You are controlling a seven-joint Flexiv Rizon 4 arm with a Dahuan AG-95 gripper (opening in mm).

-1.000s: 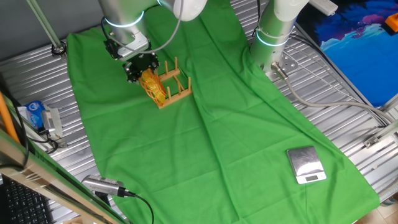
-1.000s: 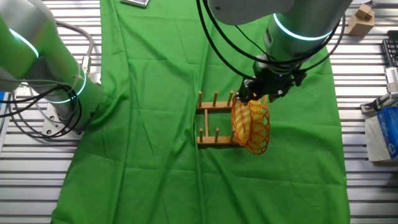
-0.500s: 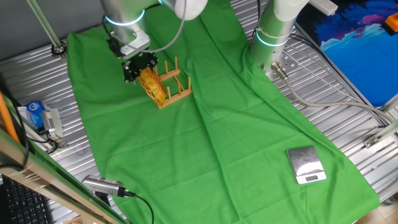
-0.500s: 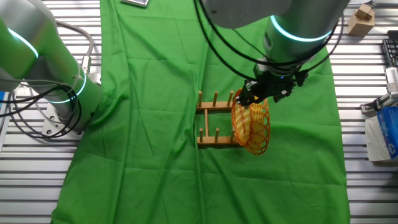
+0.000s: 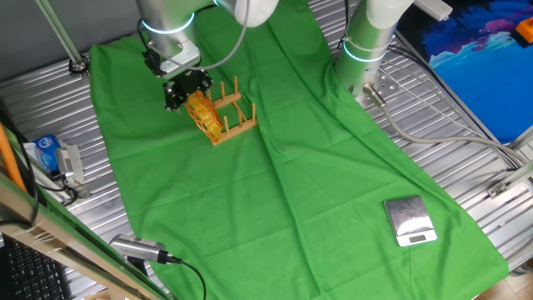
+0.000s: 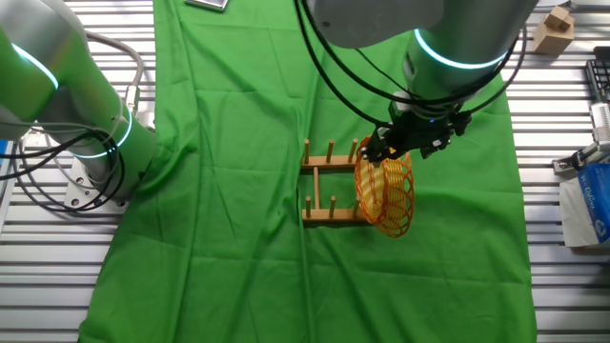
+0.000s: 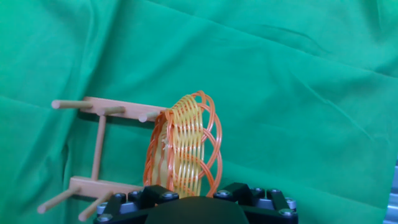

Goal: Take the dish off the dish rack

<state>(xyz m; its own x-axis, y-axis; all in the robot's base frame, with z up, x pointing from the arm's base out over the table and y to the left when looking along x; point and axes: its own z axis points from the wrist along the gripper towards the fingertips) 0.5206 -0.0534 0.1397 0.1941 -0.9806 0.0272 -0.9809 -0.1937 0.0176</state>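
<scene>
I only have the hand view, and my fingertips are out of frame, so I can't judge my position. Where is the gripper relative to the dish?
Observer: The gripper is right at the top rim of the dish. I cannot tell whether it is clamped.
Operator: Is the dish off the rack?
Observer: No. It stands on edge at one end of the dish rack.
Operator: Anything else on the table?
Observer: A silver scale lies far off, near the opposite corner of the green cloth.
</scene>
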